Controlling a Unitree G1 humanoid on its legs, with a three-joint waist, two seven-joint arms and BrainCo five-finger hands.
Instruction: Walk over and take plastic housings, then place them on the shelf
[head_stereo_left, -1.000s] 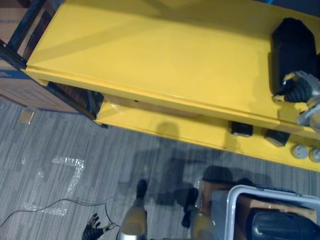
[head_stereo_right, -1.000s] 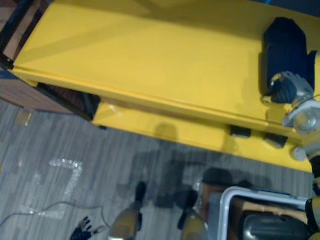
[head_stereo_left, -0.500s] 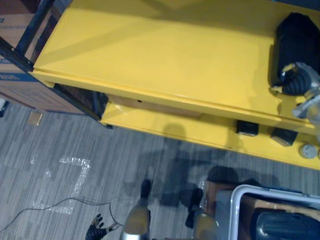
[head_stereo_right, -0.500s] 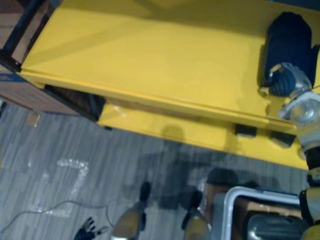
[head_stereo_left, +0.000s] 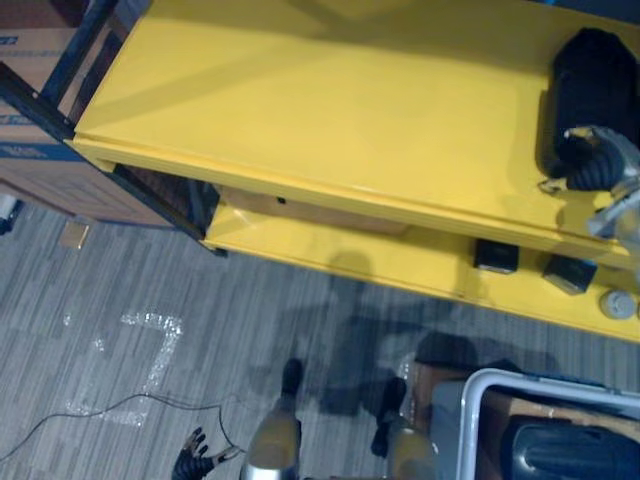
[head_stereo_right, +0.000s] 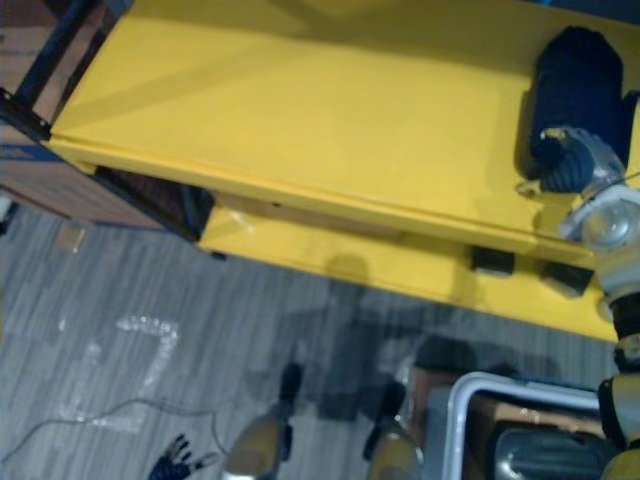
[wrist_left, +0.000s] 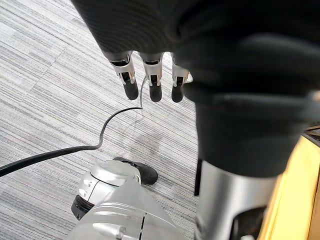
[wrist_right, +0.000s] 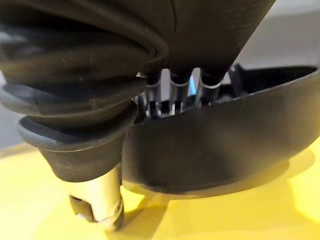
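- Your right hand (head_stereo_right: 562, 165) clasped the black plastic housing (head_stereo_right: 576, 80) on the yellow metal shelf (head_stereo_right: 300, 110)
- You needed it seated flat before release
- Left hand (wrist_left: 153, 82) hung straight-fingered

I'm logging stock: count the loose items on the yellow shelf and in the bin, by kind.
Black plastic housings: 2, one on the yellow shelf, one in the bin.
Small black blocks: 2, lower level.
Grey round piece: 1 in view, lower level.
Total: 5.

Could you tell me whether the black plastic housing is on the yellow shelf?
On: black plastic housing lies atop the yellow shelf, right hand at its rim.
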